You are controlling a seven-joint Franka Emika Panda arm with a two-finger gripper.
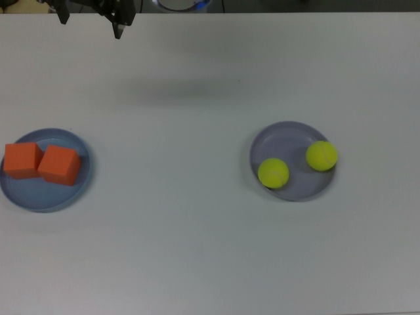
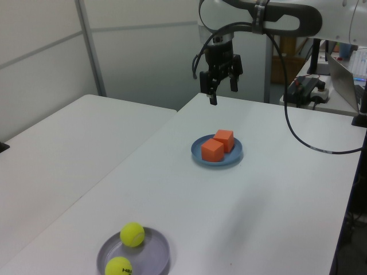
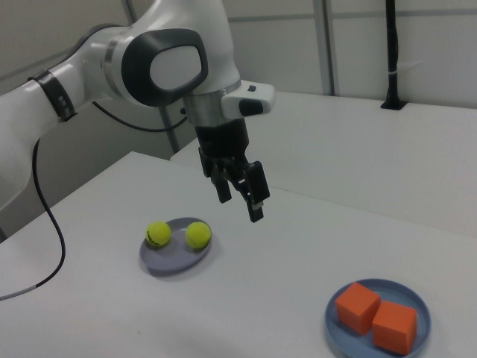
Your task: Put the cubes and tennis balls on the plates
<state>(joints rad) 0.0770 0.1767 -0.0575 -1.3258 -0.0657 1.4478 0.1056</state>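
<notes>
The arm reaches high over the table [image 2: 172, 189], its gripper [image 3: 240, 192] pointing down with the two dark fingers spread apart and nothing between them; it hangs well above the surface, touching none of the objects. In the top view the gripper [image 1: 90, 18] sits at about 11 o'clock of the frame and is cut off by the upper edge, so only the finger ends show there. In the left view the gripper [image 2: 221, 86] hangs at roughly 12 o'clock from the blue plate [image 2: 232, 160], and the white arm links run out of the frame at the upper right, with a black cable looping down from them. In the right view the arm's base is cut off at the left edge. The two cubes [image 1: 42, 162] are matte orange blocks with sharp edges, lying side by side and touching on the shallow round blue plate [image 1: 46, 199], at 9 o'clock of the top view. The two balls [image 1: 298, 165] are fuzzy yellow-green, resting apart from each other on the round lavender plate [image 1: 285, 136] at about 3 o'clock of the top view; one ball lies near the plate's 8 o'clock rim, the other at its 2 o'clock rim. In the left view the nearer ball [image 2: 118, 267] is cut off by the bottom edge, and the dark print on it is too small to read. The tabletop is plain, smooth and pale.
</notes>
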